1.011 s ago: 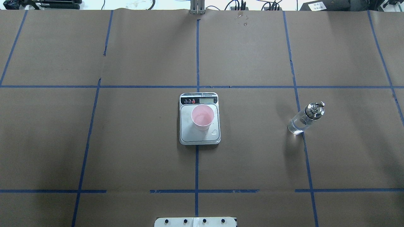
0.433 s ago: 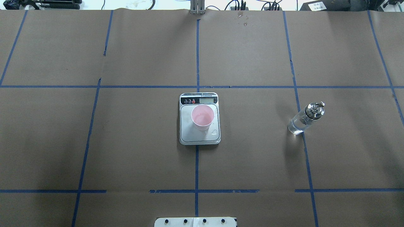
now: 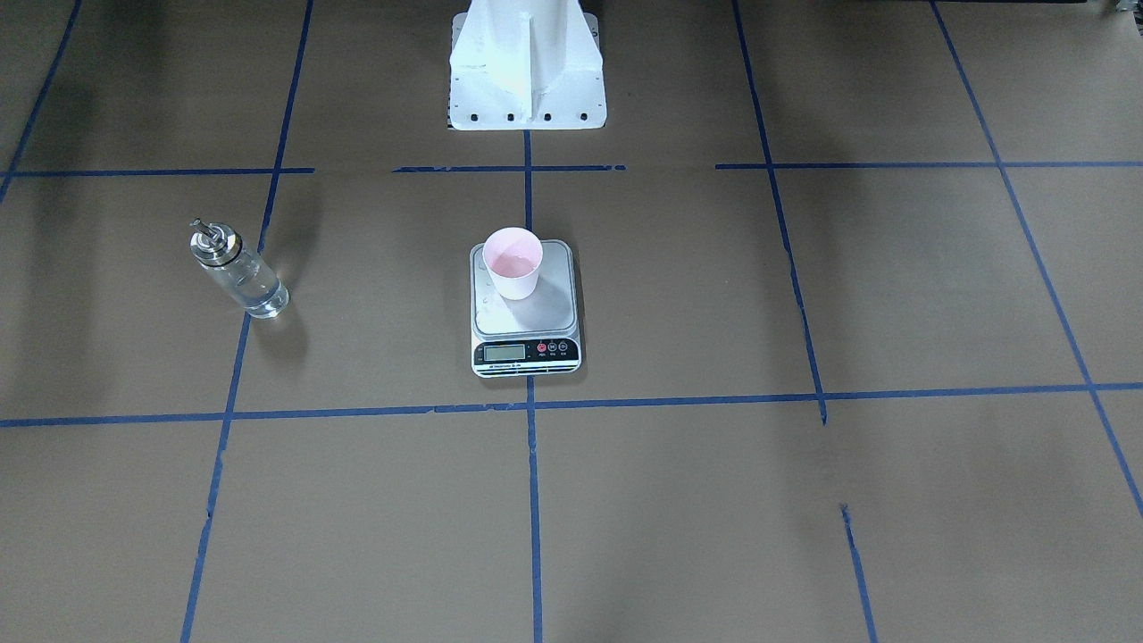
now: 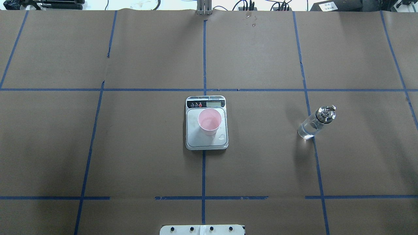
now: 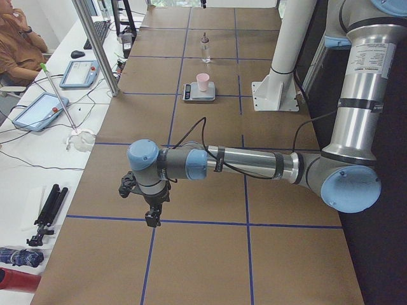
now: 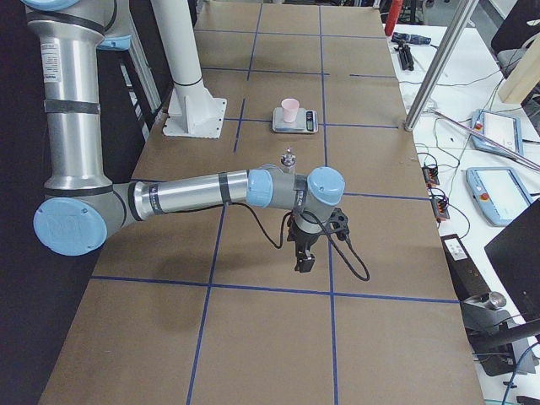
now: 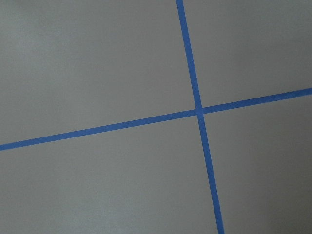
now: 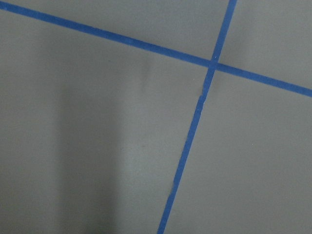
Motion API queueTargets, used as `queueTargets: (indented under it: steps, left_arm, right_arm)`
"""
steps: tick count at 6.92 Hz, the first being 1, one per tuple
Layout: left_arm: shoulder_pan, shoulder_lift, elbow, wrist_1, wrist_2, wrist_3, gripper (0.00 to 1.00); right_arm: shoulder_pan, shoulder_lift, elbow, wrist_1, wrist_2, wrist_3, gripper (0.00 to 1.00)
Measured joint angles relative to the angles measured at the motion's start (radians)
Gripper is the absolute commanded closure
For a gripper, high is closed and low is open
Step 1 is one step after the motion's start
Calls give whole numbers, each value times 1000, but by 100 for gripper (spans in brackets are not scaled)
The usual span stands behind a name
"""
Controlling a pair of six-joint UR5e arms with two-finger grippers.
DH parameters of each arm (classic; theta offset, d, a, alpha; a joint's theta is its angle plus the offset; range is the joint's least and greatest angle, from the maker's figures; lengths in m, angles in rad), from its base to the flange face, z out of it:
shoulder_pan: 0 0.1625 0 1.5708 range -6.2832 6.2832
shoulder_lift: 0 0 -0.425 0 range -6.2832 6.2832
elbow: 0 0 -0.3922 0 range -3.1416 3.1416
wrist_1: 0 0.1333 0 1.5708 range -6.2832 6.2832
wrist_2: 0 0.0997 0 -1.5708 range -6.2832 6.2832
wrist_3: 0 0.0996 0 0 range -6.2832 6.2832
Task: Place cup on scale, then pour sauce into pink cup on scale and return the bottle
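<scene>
The cup [image 4: 209, 121] stands upright on the scale [image 4: 196, 142], near the middle of the platform, and the scale sits at the middle of the table [image 4: 130, 153] on the centre tape line [image 4: 203, 169]. The cup's bottom has a faint sheen that may be liquid, though the overhead view is too coarse to be sure; a small wet mark [image 4: 222, 137] lies on the platform just beside the cup. The bottle [image 4: 315, 123] stands upright on the robot's right side, at a blue tape line and well apart from the scale, with clear sauce [image 4: 307, 130] in its lower part and its metal spout on top. Nothing is touching it. The left gripper [image 5: 152, 219] hangs pointing down over a tape crossing at its end of the table, far from the scale, and the right gripper [image 6: 303, 263] hangs likewise at the opposite end. Both show only in the side views, so I cannot tell how their jaws stand. Each wrist camera sees only brown paper and crossing tape.
</scene>
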Motion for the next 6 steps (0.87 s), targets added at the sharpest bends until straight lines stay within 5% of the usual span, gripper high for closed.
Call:
queueTargets:
  steps: [2,6]
  left_arm:
    - [3,0,0,0,0,0,0]
    - [6,0,-1,1,2,-1,0]
  right_arm:
    - [1,-21,-57,136,-2,-1,0]
    - [1,-32,-58,166,0,8,0]
